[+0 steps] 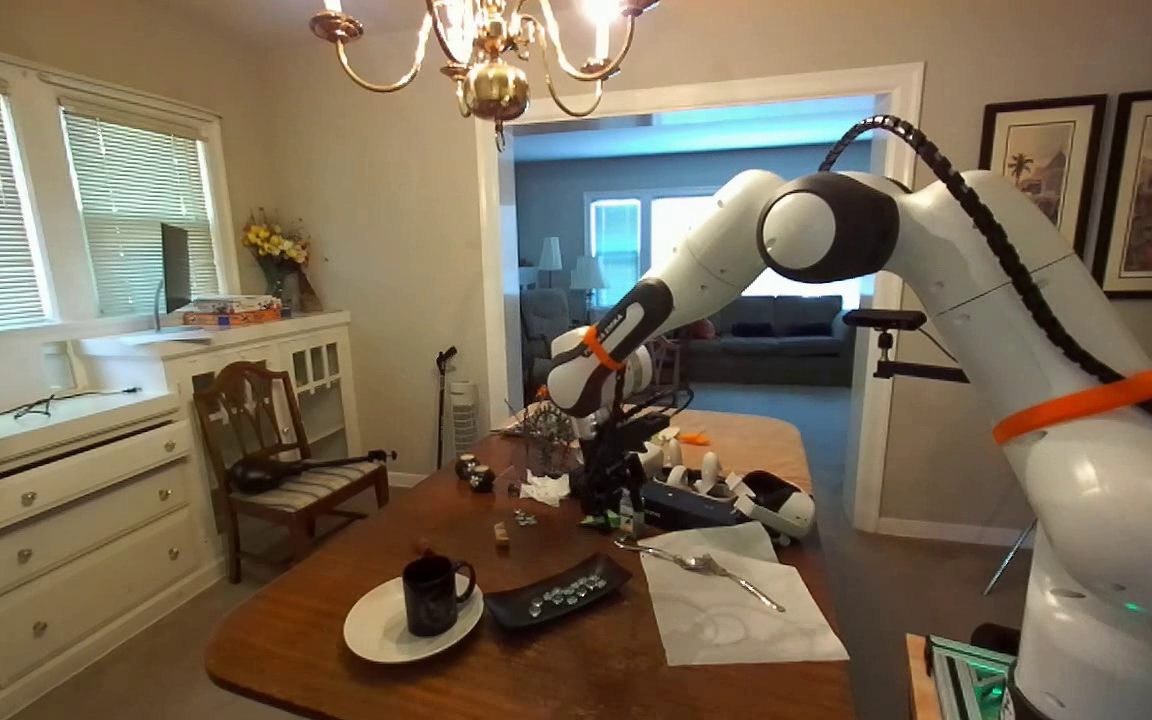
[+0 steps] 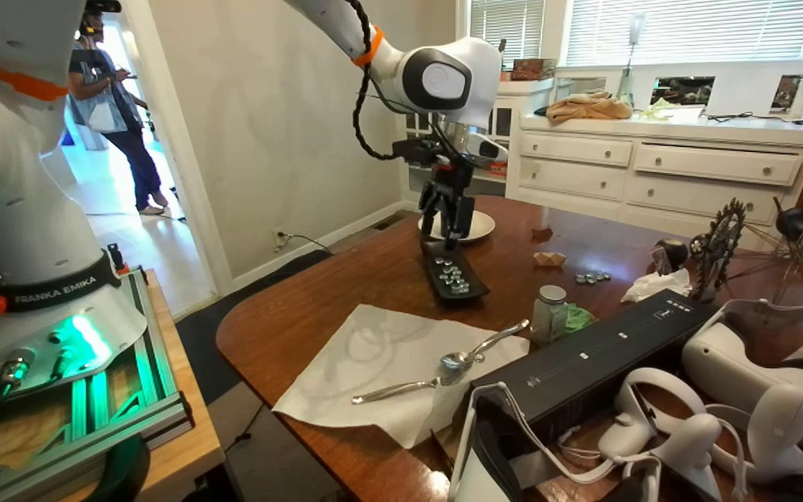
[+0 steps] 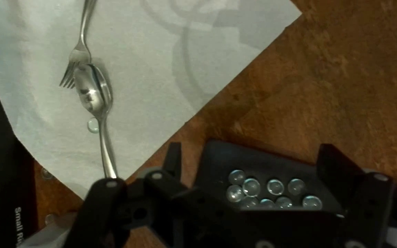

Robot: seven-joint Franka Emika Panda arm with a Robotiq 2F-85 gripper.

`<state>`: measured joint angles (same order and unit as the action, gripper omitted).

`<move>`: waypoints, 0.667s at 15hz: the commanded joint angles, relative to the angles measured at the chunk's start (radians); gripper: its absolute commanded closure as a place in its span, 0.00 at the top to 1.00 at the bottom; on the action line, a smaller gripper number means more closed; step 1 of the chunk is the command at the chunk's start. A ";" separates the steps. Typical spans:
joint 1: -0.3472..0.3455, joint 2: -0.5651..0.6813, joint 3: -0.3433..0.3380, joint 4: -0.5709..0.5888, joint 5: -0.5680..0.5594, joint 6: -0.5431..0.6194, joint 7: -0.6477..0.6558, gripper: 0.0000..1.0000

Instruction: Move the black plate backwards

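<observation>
The black plate (image 1: 558,596) is an elongated tray with several clear glass beads on it, lying on the wooden table. It also shows in an exterior view (image 2: 454,273) and in the wrist view (image 3: 215,162), where the gripper's body hides its lower part. My gripper (image 3: 250,156) is open, its fingers wide apart, one finger beside the plate's end and one across its far part in the picture. In an exterior view the gripper (image 1: 608,510) appears behind the plate, above the table. In an exterior view the gripper (image 2: 443,236) overlaps the plate's far end. No contact is visible.
A round white plate (image 1: 376,630) with a black mug (image 1: 433,595) stands beside the black plate. On the other side lies a white napkin (image 1: 736,625) with cutlery (image 2: 454,362). A black box (image 2: 603,355), a glass jar (image 2: 550,314) and VR gear (image 2: 680,425) stand nearby.
</observation>
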<state>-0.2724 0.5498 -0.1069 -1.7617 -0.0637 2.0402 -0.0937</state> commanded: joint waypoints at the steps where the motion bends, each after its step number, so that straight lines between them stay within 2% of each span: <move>1: -0.002 0.003 -0.026 -0.005 0.007 0.006 -0.026 1.00; 4: -0.023 0.003 -0.043 -0.015 0.006 0.013 -0.052 1.00; 10: -0.017 0.003 -0.039 -0.015 0.006 0.013 -0.052 1.00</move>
